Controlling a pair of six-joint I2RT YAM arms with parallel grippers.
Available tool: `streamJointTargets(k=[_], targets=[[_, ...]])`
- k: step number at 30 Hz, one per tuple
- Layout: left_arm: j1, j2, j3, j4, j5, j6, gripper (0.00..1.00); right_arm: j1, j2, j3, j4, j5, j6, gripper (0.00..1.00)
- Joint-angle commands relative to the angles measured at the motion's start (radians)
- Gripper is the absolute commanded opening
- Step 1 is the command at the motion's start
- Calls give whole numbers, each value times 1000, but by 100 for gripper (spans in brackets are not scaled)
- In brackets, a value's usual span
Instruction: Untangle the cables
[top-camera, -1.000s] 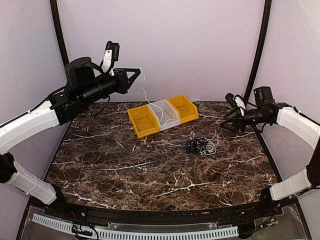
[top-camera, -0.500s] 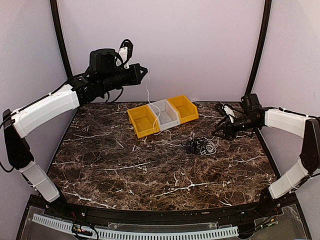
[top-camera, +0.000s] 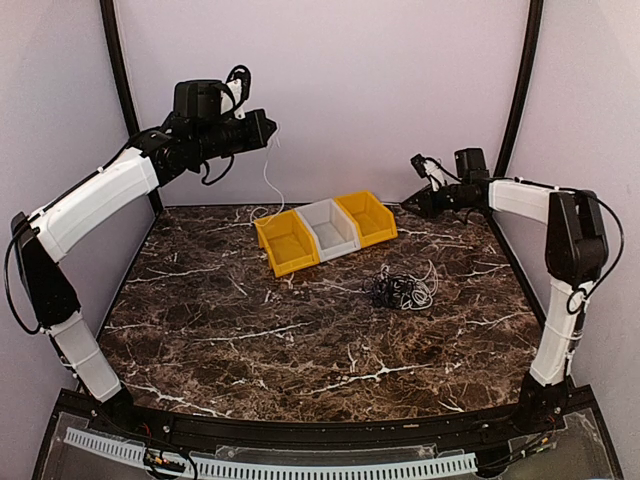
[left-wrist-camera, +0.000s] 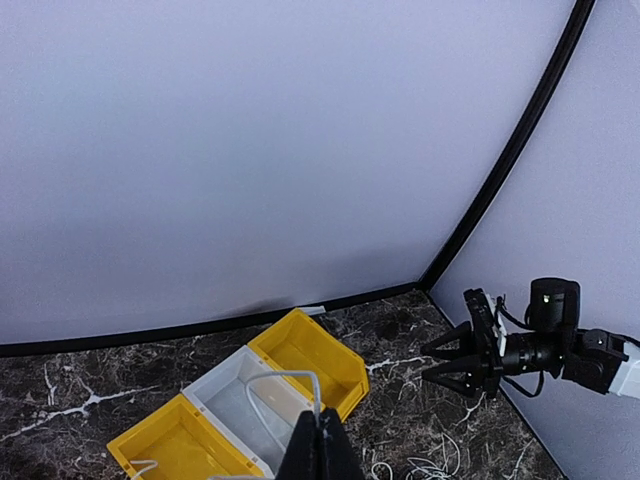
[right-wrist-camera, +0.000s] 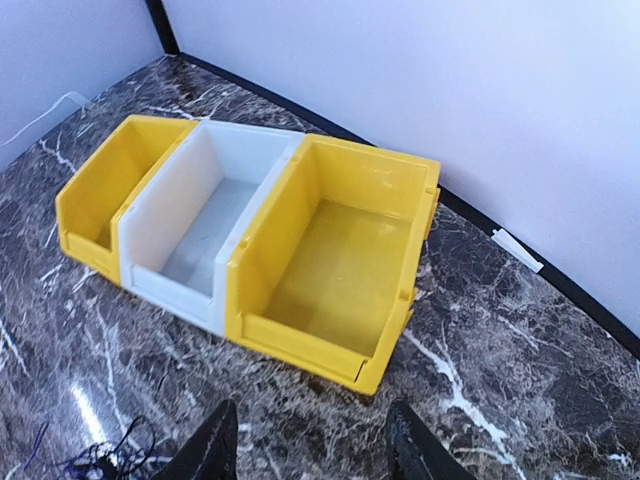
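A tangle of thin black and white cables (top-camera: 402, 290) lies on the marble table right of centre; its edge also shows as tangled cables (left-wrist-camera: 432, 466) and dark strands (right-wrist-camera: 108, 456). My left gripper (top-camera: 268, 128) is raised high at the back left, shut on a white cable (top-camera: 266, 178) that hangs down behind the bins. In the left wrist view that white cable (left-wrist-camera: 268, 384) loops out of the shut left gripper (left-wrist-camera: 321, 440). My right gripper (top-camera: 412, 200) hovers at the back right, near the right yellow bin. The right gripper (right-wrist-camera: 312, 450) is open and holds nothing.
Three bins stand in a row at the back centre: a yellow bin (top-camera: 285, 243), a grey bin (top-camera: 330, 229) and a yellow bin (top-camera: 366, 217). Walls close the back and sides. A white cable (right-wrist-camera: 48, 116) lies on the table behind the left bin.
The left gripper moved toward the back wall with the white cable, which has come off the grey bin. The right arm moved from beside the tangle back toward the right yellow bin.
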Motion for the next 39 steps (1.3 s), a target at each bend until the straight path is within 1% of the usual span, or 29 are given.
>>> streamJointTargets(k=[1, 5, 10, 13, 17, 18, 19, 21, 25, 28, 33, 39], targets=[[9, -14, 29, -21, 21, 16, 0, 15, 176, 165, 56, 58, 161, 47], [10, -27, 17, -31, 25, 18, 0, 26, 302, 268, 57, 49, 206, 46], [11, -47, -4, -27, 26, 15, 0, 44, 381, 334, 78, 74, 232, 46], [11, -51, -19, -25, 34, 9, 0, 54, 412, 364, 91, 101, 257, 40], [11, -52, -35, -17, 36, -1, 0, 72, 436, 379, 100, 144, 271, 30], [11, -52, -39, -14, 60, -1, 0, 78, 439, 380, 100, 160, 271, 26], [11, -49, -42, -9, 70, -3, 0, 88, 438, 376, 96, 169, 272, 19], [11, -49, -42, -8, 73, -4, 0, 95, 411, 343, 98, 181, 277, 11], [11, -55, -48, -5, 71, -2, 0, 101, 314, 217, 121, 188, 284, 2], [11, -60, -62, 5, 73, -5, 0, 102, 227, 103, 129, 176, 286, 0], [11, -70, -95, 29, 83, -26, 0, 102, 88, -83, 133, 157, 266, 0], [11, -85, -164, 50, 97, -55, 0, 101, -25, -246, 140, 140, 288, 1]])
